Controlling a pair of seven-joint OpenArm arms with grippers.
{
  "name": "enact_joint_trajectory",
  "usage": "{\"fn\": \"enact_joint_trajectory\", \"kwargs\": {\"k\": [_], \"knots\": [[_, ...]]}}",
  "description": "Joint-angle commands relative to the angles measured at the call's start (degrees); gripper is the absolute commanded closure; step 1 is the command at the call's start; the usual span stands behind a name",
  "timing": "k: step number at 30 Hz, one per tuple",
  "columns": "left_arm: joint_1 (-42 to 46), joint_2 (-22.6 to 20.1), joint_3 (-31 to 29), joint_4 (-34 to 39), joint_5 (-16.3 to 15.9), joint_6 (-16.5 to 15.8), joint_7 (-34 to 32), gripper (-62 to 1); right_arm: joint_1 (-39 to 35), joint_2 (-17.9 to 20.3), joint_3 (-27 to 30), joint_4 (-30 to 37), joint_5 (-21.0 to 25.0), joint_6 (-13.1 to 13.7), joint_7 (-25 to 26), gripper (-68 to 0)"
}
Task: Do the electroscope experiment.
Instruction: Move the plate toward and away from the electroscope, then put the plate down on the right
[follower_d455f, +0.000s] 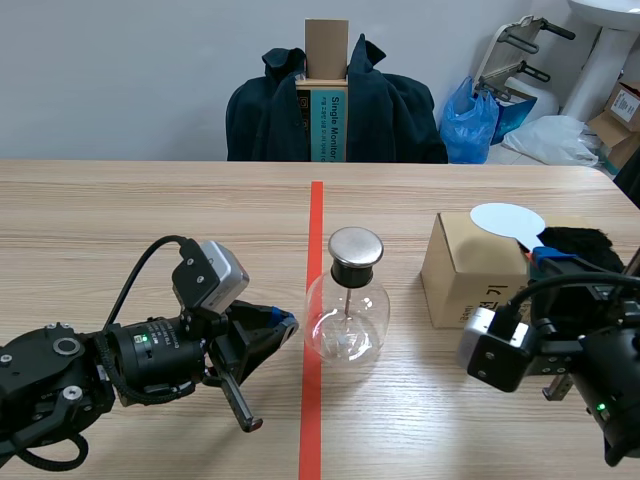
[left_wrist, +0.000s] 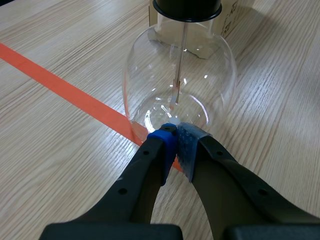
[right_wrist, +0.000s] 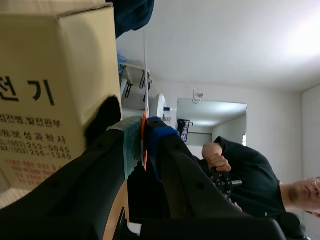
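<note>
The electroscope, a clear glass flask (follower_d455f: 346, 322) with a silver cap (follower_d455f: 356, 245) and a thin rod inside, stands on the red tape line at the table's middle. My left gripper (follower_d455f: 278, 326) lies low just left of it, shut on nothing. In the left wrist view its fingertips (left_wrist: 175, 136) meet right at the base of the flask (left_wrist: 179, 75). My right gripper (follower_d455f: 548, 258) is at the right, in front of a cardboard box (follower_d455f: 472, 272), and is shut on the handle of a white disc paddle (follower_d455f: 507, 219). In the right wrist view the thin paddle (right_wrist: 145, 75) runs edge-on out of the pads (right_wrist: 133, 137).
A black cloth (follower_d455f: 577, 241) lies on top of the box. Behind the table stand a chair draped with a dark jacket (follower_d455f: 385, 110) and a blue bag (follower_d455f: 470, 122). A person in a dark shirt (right_wrist: 245, 177) shows in the right wrist view.
</note>
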Motion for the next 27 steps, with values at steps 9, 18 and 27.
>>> {"fn": "enact_joint_trajectory", "kwargs": {"k": [9, 18, 27], "knots": [[0.0, 0.3, -0.5, 0.9, -0.4, -0.1, -1.0, -1.8, 1.5, 0.4, 0.0, -5.3, 1.3, -0.9, 2.5, -0.7], [6.4, -6.5, -3.9, 12.6, -0.9, -0.3, -1.0, -1.8, 3.9, 0.1, -1.9, -7.8, 1.6, -0.3, 2.2, -0.7], [25.1, -17.7, -15.9, 35.3, -0.9, -0.3, -1.0, -6.5, 5.8, 0.1, -1.9, -7.9, 4.2, 0.3, 2.4, -0.8]]}}
